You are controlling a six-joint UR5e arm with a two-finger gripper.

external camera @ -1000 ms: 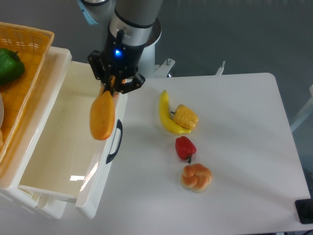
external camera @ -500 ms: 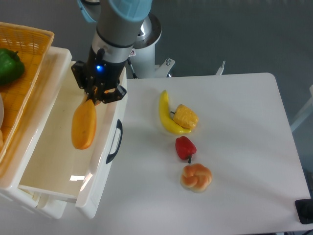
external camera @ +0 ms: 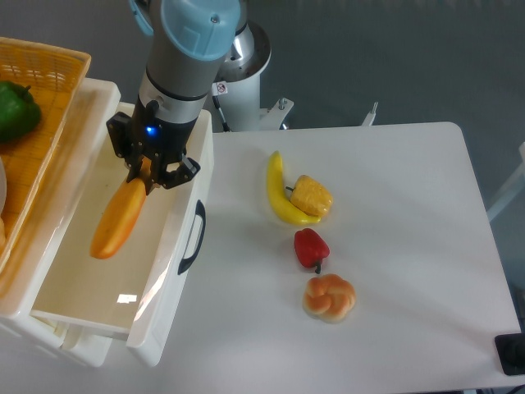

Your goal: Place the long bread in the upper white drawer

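While the white table (external camera: 394, 246) fills most of the view, the upper white drawer (external camera: 168, 275) stands pulled open over its left edge, with a black curved handle (external camera: 194, 238) on the front wall that faces the table's middle. Above the drawer's far right corner hangs the arm (external camera: 184, 57), grey with a blue cap, and a small blue light glows on its wrist. An orange woven basket (external camera: 45, 107) sits at the far left, over the drawer unit's left rim, and it holds a green pepper (external camera: 16, 111).

At the arm's lower end the gripper (external camera: 146, 171) pinches the top end of the long bread (external camera: 119, 218) between its two black fingers. The loaf hangs tilted, its free end pointing down and to the left, within the drawer's opening and between its side walls. Whether that lower end touches the drawer's floor I cannot tell.

On the table, near the middle, lies a banana (external camera: 279, 193), curved and pointing toward the far edge. A yellow pepper rests against its right side. Just nearer the front edge sits a small red pepper (external camera: 311, 247), and closer still to that edge a round knotted bun (external camera: 330, 297), apart from the pepper.
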